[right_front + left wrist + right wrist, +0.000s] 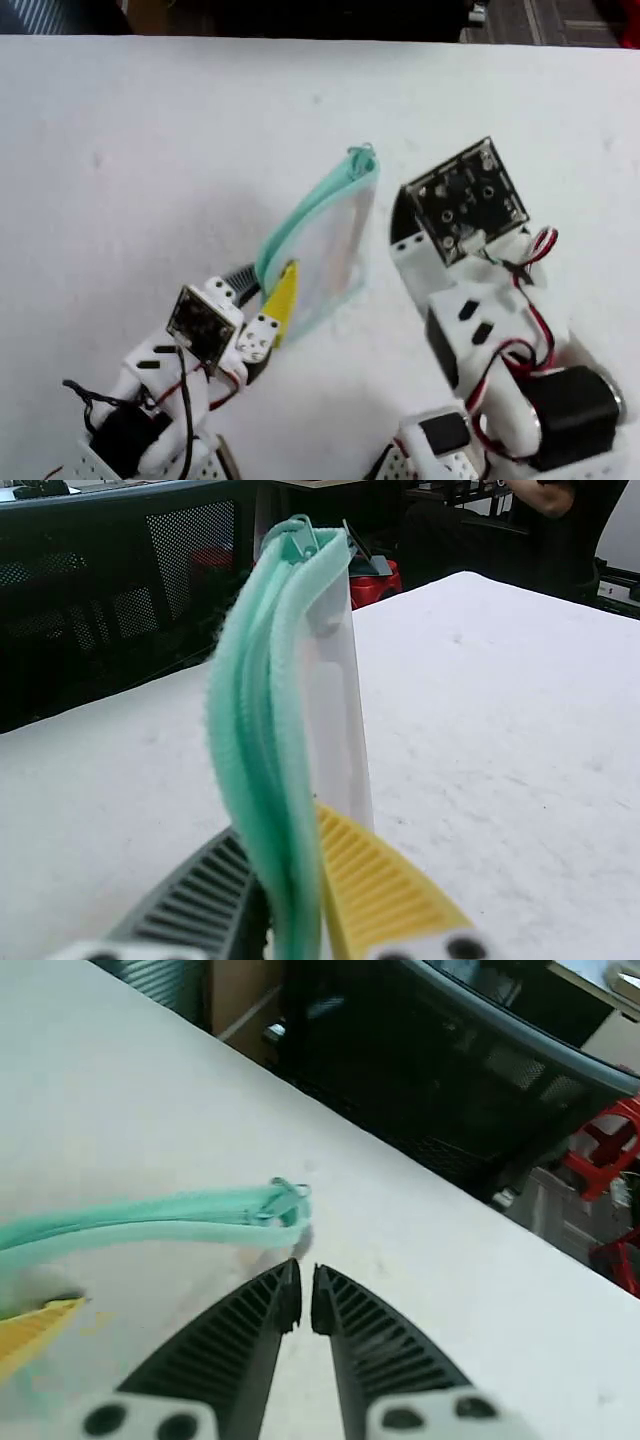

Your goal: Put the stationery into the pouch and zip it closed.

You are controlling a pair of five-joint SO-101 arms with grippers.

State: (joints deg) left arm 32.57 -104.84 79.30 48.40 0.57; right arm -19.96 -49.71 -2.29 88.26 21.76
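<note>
My white printed shells point(470, 290) carry black servos point(575, 405) and red-black-white wires point(515, 348); left gripper point(280, 828) ribbed yellow and grey, right gripper point(301, 1295) ribbed black.

1 pouch point(335, 240); 1 left gripper point(270, 275); 1 right gripper point(303, 1282); 1 table point(150, 150)

A transparent plastic pouch point(335, 250) stands on edge on the white table point(150, 150), its mint-green zipper point(300, 215) uppermost and slightly parted, slider point(362, 158) at the far end.

Green-zippered pouch point(265, 680) upright between fingers of left end effector point(283, 832)
</note>
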